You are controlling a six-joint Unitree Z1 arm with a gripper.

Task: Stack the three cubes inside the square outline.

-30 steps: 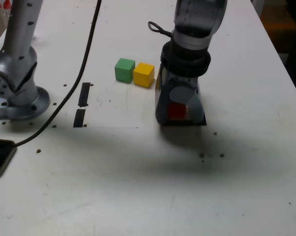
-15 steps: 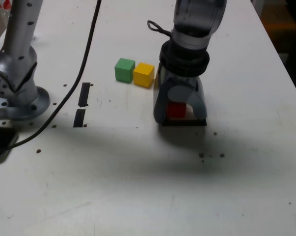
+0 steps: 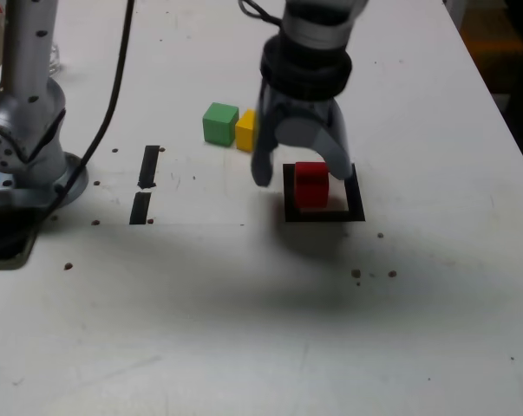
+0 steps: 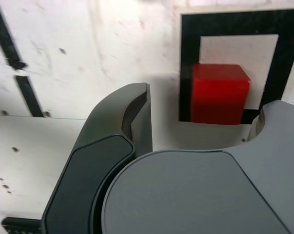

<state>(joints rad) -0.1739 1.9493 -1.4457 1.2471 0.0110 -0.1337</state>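
Observation:
The red cube [image 3: 311, 185] [image 4: 219, 92] rests on the table inside the square outline [image 3: 356, 211] [image 4: 189, 58], toward the outline's left side in the exterior view. My gripper [image 3: 301, 176] [image 4: 201, 100] hangs just above and behind it, open, its fingers [image 3: 261, 169] spread wider than the cube and touching nothing. To the exterior view's left, the green cube [image 3: 219, 123] sits on the table beside the yellow cube [image 3: 245, 130]. My left finger partly hides the yellow one.
Two short black tape strips [image 3: 150, 166] [image 3: 140, 208] lie to the exterior view's left of the outline. The arm's base [image 3: 31, 165] stands at the far left, with a black cable [image 3: 114, 95] hanging past it. Small dark specks dot the white table [image 3: 261, 329].
The gripper has opened and let go of the red cube, then risen and shifted slightly to the exterior view's left. The cube stays inside the outline.

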